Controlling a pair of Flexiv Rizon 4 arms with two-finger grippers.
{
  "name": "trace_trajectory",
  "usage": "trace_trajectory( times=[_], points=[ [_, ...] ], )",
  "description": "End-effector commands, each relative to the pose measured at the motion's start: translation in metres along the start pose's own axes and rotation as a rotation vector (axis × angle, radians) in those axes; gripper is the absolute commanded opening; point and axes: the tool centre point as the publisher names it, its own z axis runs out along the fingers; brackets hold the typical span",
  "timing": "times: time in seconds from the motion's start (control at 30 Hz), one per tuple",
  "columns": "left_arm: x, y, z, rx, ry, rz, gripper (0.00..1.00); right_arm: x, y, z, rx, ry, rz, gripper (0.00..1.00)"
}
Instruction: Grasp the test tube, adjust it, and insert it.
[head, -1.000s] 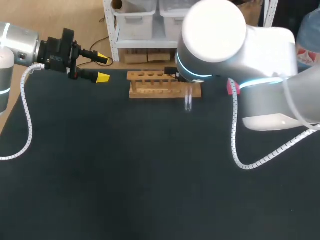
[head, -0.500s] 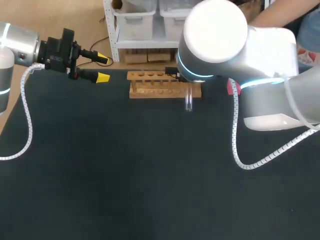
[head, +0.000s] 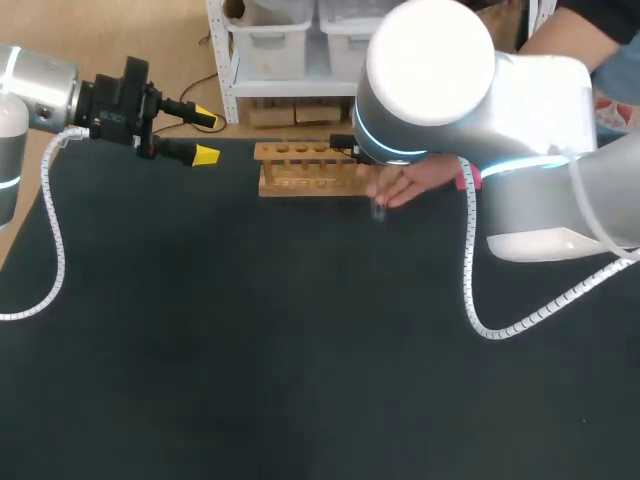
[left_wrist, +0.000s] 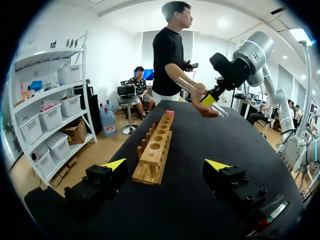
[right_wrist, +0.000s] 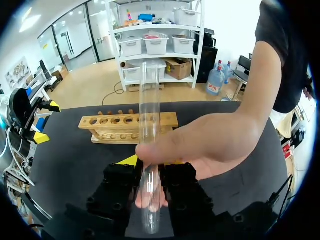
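Note:
A clear test tube (right_wrist: 149, 100) stands upright between the fingers of my right gripper (right_wrist: 150, 170), which is shut on its lower part. A person's hand (right_wrist: 210, 142) comes in from the right and clasps the tube just above the fingers. In the head view my right arm (head: 430, 80) hides that gripper; the hand (head: 410, 183) and the tube's end (head: 378, 208) show by the right end of the wooden rack (head: 305, 168). My left gripper (head: 205, 137) hangs open to the left of the rack, nothing between its fingers. Seen from the left wrist, the rack (left_wrist: 155, 150) lies ahead of the left gripper (left_wrist: 166, 165).
The rack has several empty holes and stands near the table's far edge (head: 300, 140). The black tabletop (head: 250, 350) stretches in front of it. My right arm's cable (head: 470, 270) hangs over the right part of the table.
A person's hand has reached in from the right and taken hold of the tube at my right gripper. Both arms have kept still.

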Motion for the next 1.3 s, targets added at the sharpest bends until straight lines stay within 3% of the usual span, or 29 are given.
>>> trace_trajectory(
  times=[0.03, 1.03, 1.3],
  points=[
    [0.0, 0.001, 0.0, 0.002, 0.001, 0.0, 1.0, 0.001, -0.001, 0.0, -0.001, -0.005, 0.001, 0.0],
    [0.0, 0.001, 0.0, 0.002, 0.001, 0.0, 1.0, 0.001, -0.001, 0.0, -0.001, -0.005, 0.001, 0.0],
    [0.0, 0.001, 0.0, 0.002, 0.001, 0.0, 1.0, -0.003, 0.003, 0.017, 0.001, -0.012, -0.01, 0.0]
  ],
)
